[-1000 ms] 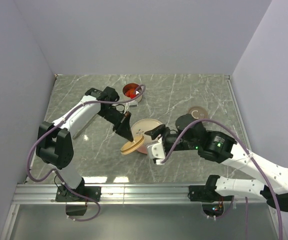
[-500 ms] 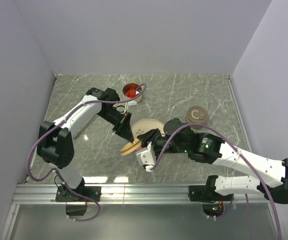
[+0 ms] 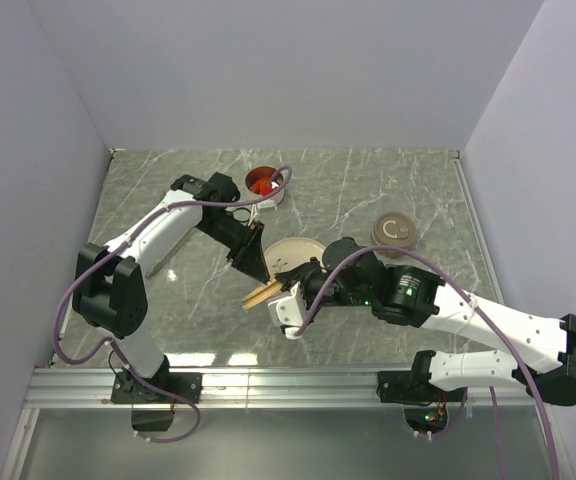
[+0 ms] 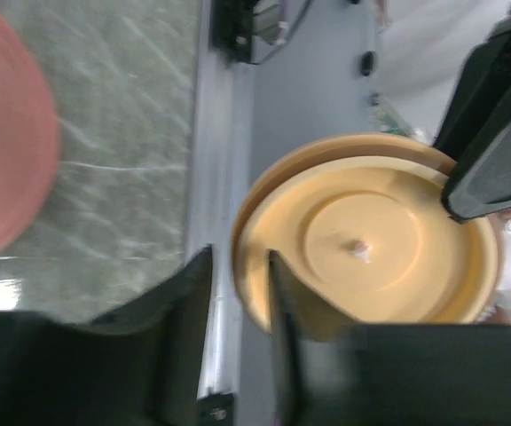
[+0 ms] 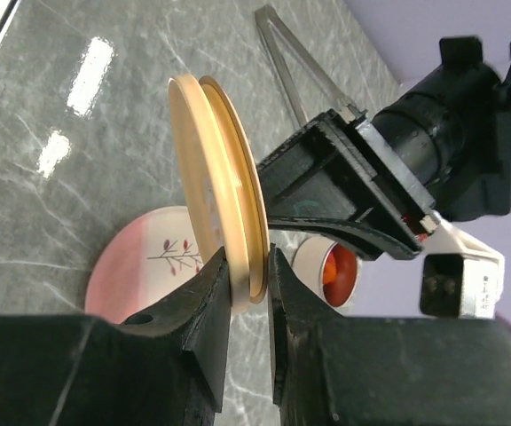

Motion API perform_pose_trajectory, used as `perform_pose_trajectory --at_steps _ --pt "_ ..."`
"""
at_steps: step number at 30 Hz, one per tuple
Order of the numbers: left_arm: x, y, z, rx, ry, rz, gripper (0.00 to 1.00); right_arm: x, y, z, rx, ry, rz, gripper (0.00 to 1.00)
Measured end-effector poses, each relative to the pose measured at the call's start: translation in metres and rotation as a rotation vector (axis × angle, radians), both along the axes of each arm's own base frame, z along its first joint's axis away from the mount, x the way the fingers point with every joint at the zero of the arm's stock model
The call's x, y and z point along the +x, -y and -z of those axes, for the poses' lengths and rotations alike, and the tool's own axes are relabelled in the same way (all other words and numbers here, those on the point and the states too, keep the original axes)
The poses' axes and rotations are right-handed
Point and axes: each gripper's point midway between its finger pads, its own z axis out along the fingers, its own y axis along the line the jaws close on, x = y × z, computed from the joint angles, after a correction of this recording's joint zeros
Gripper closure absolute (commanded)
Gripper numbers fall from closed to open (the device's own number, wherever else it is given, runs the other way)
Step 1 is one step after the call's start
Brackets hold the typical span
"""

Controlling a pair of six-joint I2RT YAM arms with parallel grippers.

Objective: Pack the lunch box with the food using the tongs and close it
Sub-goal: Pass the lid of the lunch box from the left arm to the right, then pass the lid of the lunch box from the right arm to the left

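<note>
A round plate [image 3: 298, 248], pink on one side and cream on the other with a small dark sprig drawn across the middle, lies flat near the centre of a grey marble-patterned table [image 3: 388, 180]; the right wrist view shows it most clearly [image 5: 140, 266], and in the left wrist view it is only a pink blur at the frame's edge [image 4: 7, 151]. Plain pale walls [image 3: 268, 70] close the table in at the back and on both sides. A ribbed silver metal rail [image 3: 288, 385] runs along its near edge.
</note>
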Motion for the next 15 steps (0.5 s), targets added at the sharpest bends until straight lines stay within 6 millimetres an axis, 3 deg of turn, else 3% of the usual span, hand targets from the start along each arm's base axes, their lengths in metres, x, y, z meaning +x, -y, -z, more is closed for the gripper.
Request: perform_pose_trajectory --at_steps 4,9,12,15 --pt "0.028 -0.004 -0.007 0.020 0.090 -0.086 0.47 0.002 0.003 0.003 0.002 -0.048 0.048 1.00" --pt "0.098 -0.034 -0.057 -0.017 0.333 -0.320 0.40 0.015 0.011 0.002 0.031 -0.143 0.148 1.00" --pt "0.130 -0.060 -0.093 -0.056 0.470 -0.473 0.35 0.043 0.020 -0.005 0.081 -0.257 0.276 1.00" --pt "0.142 -0.080 -0.126 -0.095 0.594 -0.588 0.31 0.086 0.033 -0.013 0.162 -0.423 0.450 1.00"
